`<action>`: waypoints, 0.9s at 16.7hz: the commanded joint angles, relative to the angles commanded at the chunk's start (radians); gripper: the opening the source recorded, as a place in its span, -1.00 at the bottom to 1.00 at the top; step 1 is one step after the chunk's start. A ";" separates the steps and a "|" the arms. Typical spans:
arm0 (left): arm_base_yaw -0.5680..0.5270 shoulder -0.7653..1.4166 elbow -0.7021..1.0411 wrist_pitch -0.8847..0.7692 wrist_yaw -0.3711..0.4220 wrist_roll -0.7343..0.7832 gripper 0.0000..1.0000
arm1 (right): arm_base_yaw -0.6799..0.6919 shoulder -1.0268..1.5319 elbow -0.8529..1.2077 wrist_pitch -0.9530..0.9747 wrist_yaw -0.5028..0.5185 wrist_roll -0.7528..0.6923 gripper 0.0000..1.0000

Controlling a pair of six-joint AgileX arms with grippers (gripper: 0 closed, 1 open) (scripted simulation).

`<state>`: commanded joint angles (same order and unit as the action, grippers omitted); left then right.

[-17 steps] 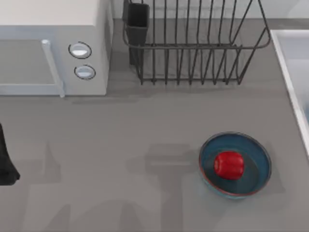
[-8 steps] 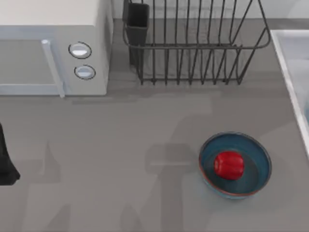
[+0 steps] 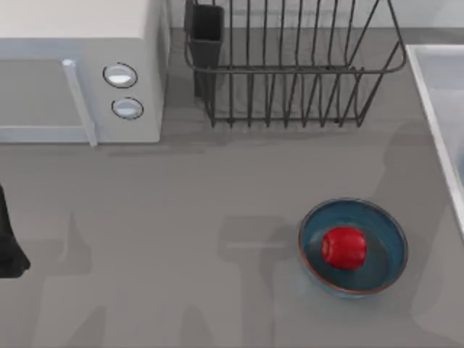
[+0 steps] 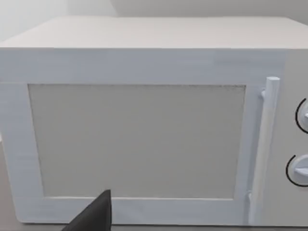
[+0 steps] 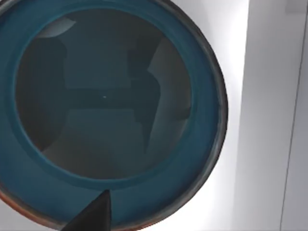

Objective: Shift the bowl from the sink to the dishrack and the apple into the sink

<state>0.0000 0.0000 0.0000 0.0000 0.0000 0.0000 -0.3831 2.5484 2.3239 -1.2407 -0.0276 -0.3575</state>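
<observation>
A deep-blue bowl (image 5: 103, 113) with a reddish rim lies empty on the white floor of the sink (image 5: 231, 72), and my right gripper (image 5: 91, 219) hangs straight above it. In the top view the sink (image 3: 429, 87) runs along the right edge. A second, matching bowl (image 3: 353, 248) stands on the grey counter with the red apple (image 3: 343, 247) inside it. The dark wire dishrack (image 3: 290, 65) stands at the back with nothing in it. My left arm (image 3: 7, 239) is parked at the left edge, its gripper (image 4: 94, 219) facing the microwave.
A white microwave (image 3: 80, 69) with two round knobs fills the back left corner; its door and handle (image 4: 264, 144) face the left wrist camera. The rack's dark utensil cup (image 3: 206, 32) is at its left corner. Open grey counter lies between the microwave and the bowl.
The arm shadows on the counter have slid right, toward the sink. The counter bowl, the apple and the left arm have not moved.
</observation>
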 joint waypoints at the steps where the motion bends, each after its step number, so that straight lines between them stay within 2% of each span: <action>1: 0.000 0.000 0.000 0.000 0.000 0.000 1.00 | -0.002 0.015 0.013 -0.007 0.000 -0.002 1.00; 8: 0.000 0.000 0.000 0.000 0.000 0.000 1.00 | 0.002 0.029 0.005 0.009 0.000 0.000 1.00; 15: 0.000 0.000 0.000 0.000 0.000 0.000 1.00 | 0.004 0.149 -0.106 0.247 0.002 0.005 1.00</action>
<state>0.0000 0.0000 0.0000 0.0000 0.0000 0.0000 -0.3787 2.6976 2.2179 -0.9935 -0.0252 -0.3520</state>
